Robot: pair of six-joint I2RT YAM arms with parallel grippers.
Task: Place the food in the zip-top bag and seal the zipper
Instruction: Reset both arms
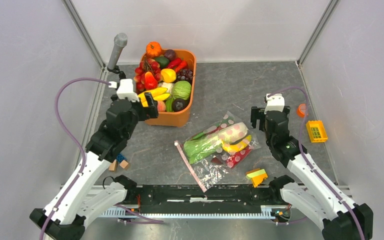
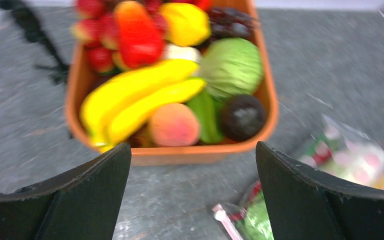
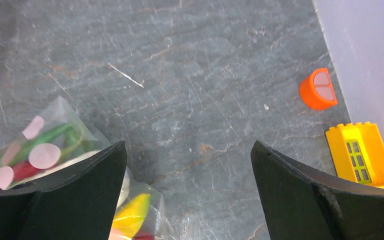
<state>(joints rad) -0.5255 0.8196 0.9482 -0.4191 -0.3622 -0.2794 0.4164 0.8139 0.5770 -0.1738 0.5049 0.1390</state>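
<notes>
Black plastic fingers first: my left gripper (image 2: 192, 155) has its jaws spread wide w/ nothing btwn them. My right gripper (image 3: 189, 152) is the same, wide apart and empty. Fits, since nothing needs carrying right now.

Left one hangs by the near-left corner of the orange tub (image 2: 180, 156), its cam looking at the spare toy produce heaped inside. I take those as leftovers, not my job. Right one hangs over the grey table (image 3: 205, 75), just past the far-right corner of the zip-top bag (image 1: 220, 150).

Bag lies flat mid-table btwn my two arms, so either can reach it. Food is inside already: leafy cabbage (image 1: 203, 145), banana (image 1: 237, 146), red chili (image 1: 231, 159), plus a slim green vegetable (image 3: 47, 136) seen thru the film. Zipper (image 1: 190, 166), the pink strip, runs along the bag's left edge toward my bases. That prob. lets a jaw pinch one end and run along it. Can't tell if any of it is pressed shut.

So I judge loading done, sealing left. Risk: crinkly film may slide when pinched, so one gripper should pin the bag.

Not mine: yellow-orange wedge (image 1: 256, 176) near the bag's near corner, yellow block (image 1: 316, 131) and orange half-round piece (image 1: 301, 110) by the right wall, small blocks (image 1: 120, 162) by my left arm.
</notes>
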